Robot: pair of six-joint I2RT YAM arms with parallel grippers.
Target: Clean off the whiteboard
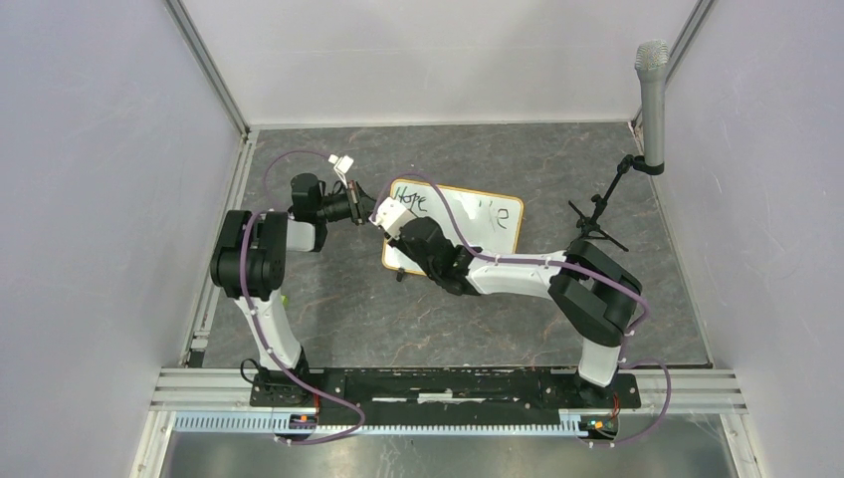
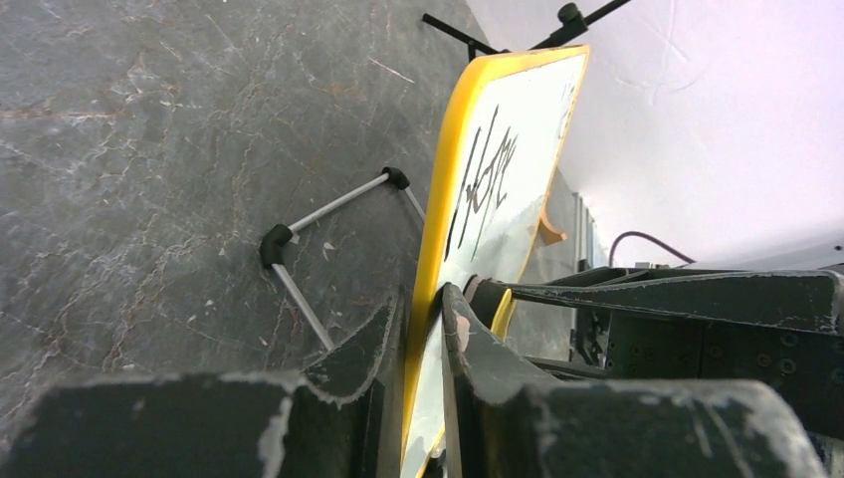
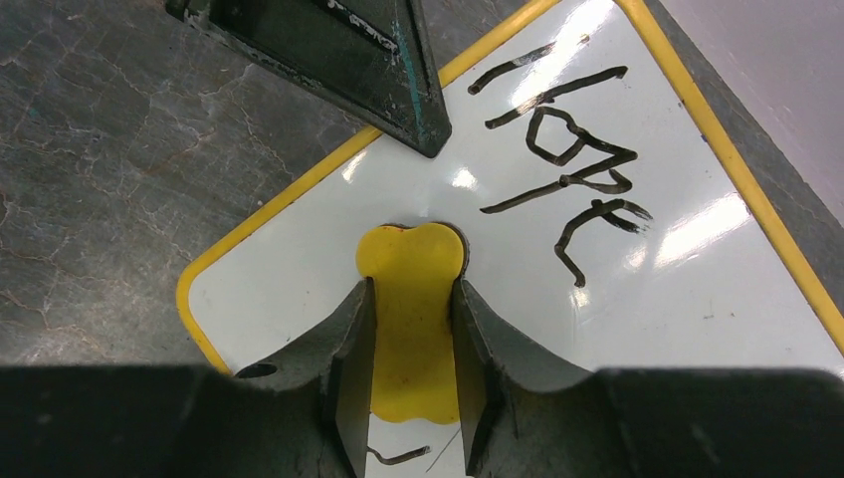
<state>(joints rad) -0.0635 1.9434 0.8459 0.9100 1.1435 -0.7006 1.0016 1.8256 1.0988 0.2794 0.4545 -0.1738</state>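
Note:
The whiteboard [image 1: 478, 214] with its yellow-orange frame lies tilted on the dark table, with "Hope" [image 1: 408, 194] written at its upper left and fainter marks to the right. My left gripper [image 1: 375, 213] is shut on the board's left edge; in the left wrist view its fingers [image 2: 378, 339] clamp the frame [image 2: 443, 199]. My right gripper [image 1: 405, 231] is shut on a yellow eraser [image 3: 413, 299] and presses it on the white surface [image 3: 647, 299], just below and left of "Hope" [image 3: 567, 149]. A short stroke shows under the eraser.
A grey microphone [image 1: 652, 95] on a small black tripod [image 1: 597, 214] stands at the back right, close to the board's right end. A black-tipped wire foot [image 2: 328, 214] rests on the table behind the board. White walls enclose the table.

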